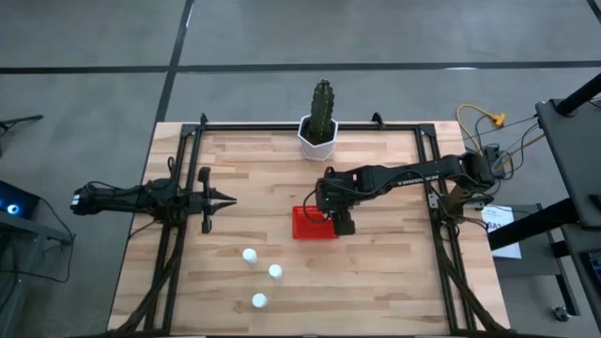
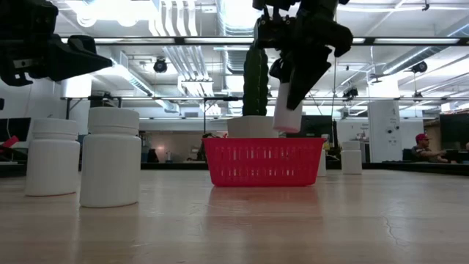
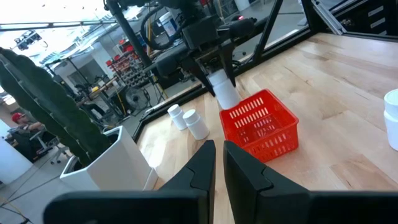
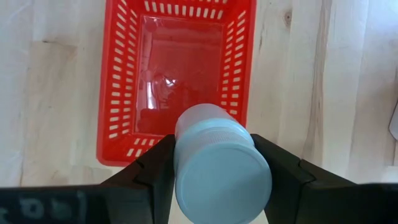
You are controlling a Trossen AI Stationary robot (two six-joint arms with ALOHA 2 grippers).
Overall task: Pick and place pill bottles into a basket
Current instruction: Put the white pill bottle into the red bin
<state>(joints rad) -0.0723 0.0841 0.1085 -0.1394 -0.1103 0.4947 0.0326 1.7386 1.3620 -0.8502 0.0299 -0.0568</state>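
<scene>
My right gripper (image 1: pixel 331 219) hangs over the red basket (image 1: pixel 313 225) and is shut on a white pill bottle (image 2: pixel 287 108). The basket (image 4: pixel 174 81) rests on its base on the table and looks empty. Three more bottles stand upright on the table in front of the basket, nearer the front edge (image 1: pixel 250 254) (image 1: pixel 275 271) (image 1: pixel 258 300). Two others (image 3: pixel 177 115) (image 3: pixel 196 123) stand on the table beyond the basket in the left wrist view. My left gripper (image 1: pixel 230 198) is shut and empty at the table's left, pointing toward the basket. My right gripper pinches the bottle's round side wall (image 4: pixel 186 155) between its two fingers (image 4: pixel 152 168), one on each side. The fingers come from above, pointing down. The bottle hangs a little tilted below them, lifted clear above the basket (image 2: pixel 264 161), its round upper end (image 4: pixel 224 174) facing the wrist camera.
A cactus in a white faceted pot (image 1: pixel 317 136) stands at the far edge, just behind the basket. Dark frame rails (image 1: pixel 169 235) run along the table's left and right sides. Bare wood lies to the right of the basket.
</scene>
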